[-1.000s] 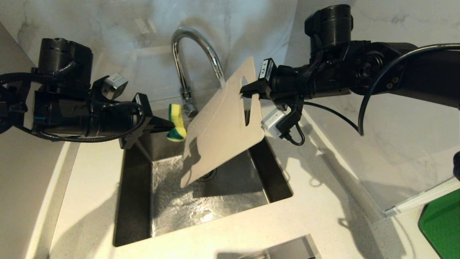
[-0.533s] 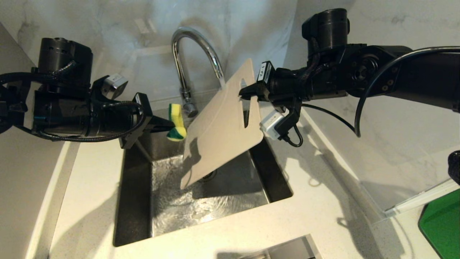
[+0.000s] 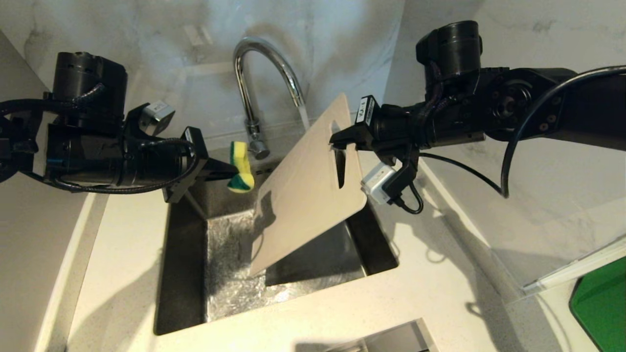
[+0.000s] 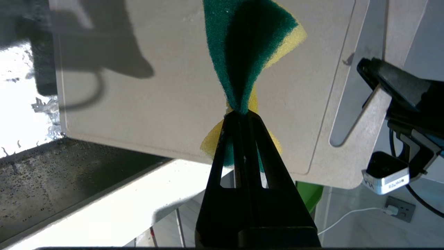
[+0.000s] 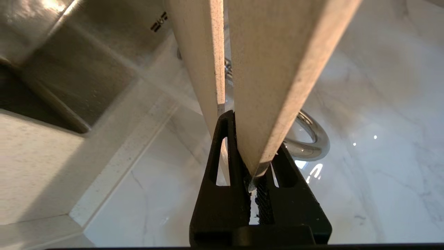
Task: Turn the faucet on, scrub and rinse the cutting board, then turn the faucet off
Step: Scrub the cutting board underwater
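The chrome faucet (image 3: 264,73) arches over the sink, and a thin stream of water falls from its spout. The cream cutting board (image 3: 303,195) hangs tilted over the basin, its top edge just under the spout. My right gripper (image 3: 337,139) is shut on the strip beside the board's handle slot. In the right wrist view the board's edge (image 5: 277,69) is wedged between the right gripper's (image 5: 251,139) fingers, with the faucet (image 5: 312,139) behind. My left gripper (image 3: 232,172) is shut on a yellow-green sponge (image 3: 240,166), just left of the board. The left wrist view shows the sponge (image 4: 249,45) pinched in front of the board (image 4: 156,86).
The steel sink (image 3: 186,274) is wet, with water rippling on its floor. A pale countertop (image 3: 430,274) surrounds it, with marble walls behind and to the right. A green object (image 3: 601,303) lies at the lower right.
My right arm has drawn the cutting board down and nearer, so its top edge now sits lower under the spout. The left arm and sponge have not moved.
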